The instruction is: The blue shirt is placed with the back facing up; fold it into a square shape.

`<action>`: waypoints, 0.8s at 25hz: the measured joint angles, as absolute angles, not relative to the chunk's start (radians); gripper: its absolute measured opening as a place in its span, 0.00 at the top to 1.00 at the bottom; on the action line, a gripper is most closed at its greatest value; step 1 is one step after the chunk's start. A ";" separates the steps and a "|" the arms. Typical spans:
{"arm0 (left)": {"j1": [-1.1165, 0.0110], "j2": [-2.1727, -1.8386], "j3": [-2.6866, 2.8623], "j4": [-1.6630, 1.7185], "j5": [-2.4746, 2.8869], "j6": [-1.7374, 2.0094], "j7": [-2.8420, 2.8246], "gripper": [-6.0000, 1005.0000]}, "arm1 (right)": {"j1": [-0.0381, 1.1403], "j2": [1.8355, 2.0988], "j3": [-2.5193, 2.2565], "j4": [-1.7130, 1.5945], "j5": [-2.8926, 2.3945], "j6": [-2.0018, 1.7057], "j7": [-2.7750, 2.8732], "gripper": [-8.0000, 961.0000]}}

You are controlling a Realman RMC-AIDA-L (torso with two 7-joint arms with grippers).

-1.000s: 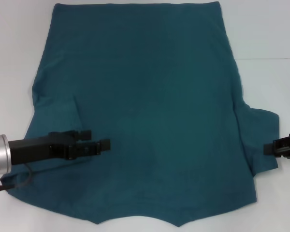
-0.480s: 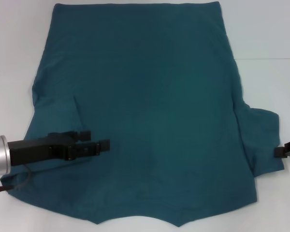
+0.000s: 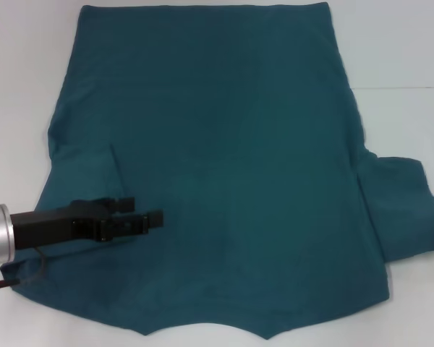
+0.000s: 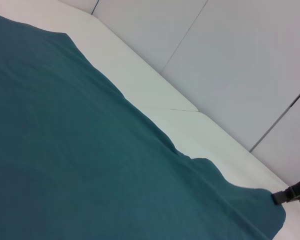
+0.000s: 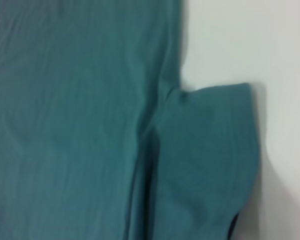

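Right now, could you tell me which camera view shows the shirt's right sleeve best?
The right wrist view: the blue shirt's right sleeve takes up its lower right, pulled outward. The head view shows it at the edge; the left wrist view shows much of it, from farther off.

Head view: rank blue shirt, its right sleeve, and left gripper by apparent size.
1. blue shirt, fills most of the view.
2. right sleeve, pulled outward by the right gripper.
3. left gripper, smallest, though it sits nearer the camera above the fabric.

Was a plain white table, crossed by a thin seam on its right side. Carried the blue shirt, spread flat, plain side up, covering most of the middle, right sleeve splayed out toward the right edge.
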State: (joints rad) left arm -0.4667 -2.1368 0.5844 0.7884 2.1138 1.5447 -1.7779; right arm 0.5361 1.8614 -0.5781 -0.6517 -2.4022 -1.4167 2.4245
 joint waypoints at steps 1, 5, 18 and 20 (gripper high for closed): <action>-0.467 -2.137 0.584 0.788 2.114 1.545 -1.778 0.08 | 0.532 1.861 -0.578 -0.662 -2.402 -1.417 2.430 0.99; -0.468 -2.137 0.584 0.788 2.114 1.545 -1.778 0.08 | 0.522 1.857 -0.575 -0.693 -2.416 -1.414 2.458 0.98; -0.474 -2.137 0.584 0.788 2.114 1.546 -1.778 0.09 | 0.543 1.815 -0.571 -0.701 -2.427 -1.410 2.490 0.99; -0.474 -2.137 0.584 0.788 2.114 1.546 -1.778 0.09 | 0.550 1.811 -0.570 -0.701 -2.426 -1.413 2.491 0.99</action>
State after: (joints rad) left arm -0.4740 -2.1368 0.5845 0.7884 2.1138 1.5462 -1.7779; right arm 0.5497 1.8115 -0.5696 -0.7010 -2.4256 -1.4128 2.4908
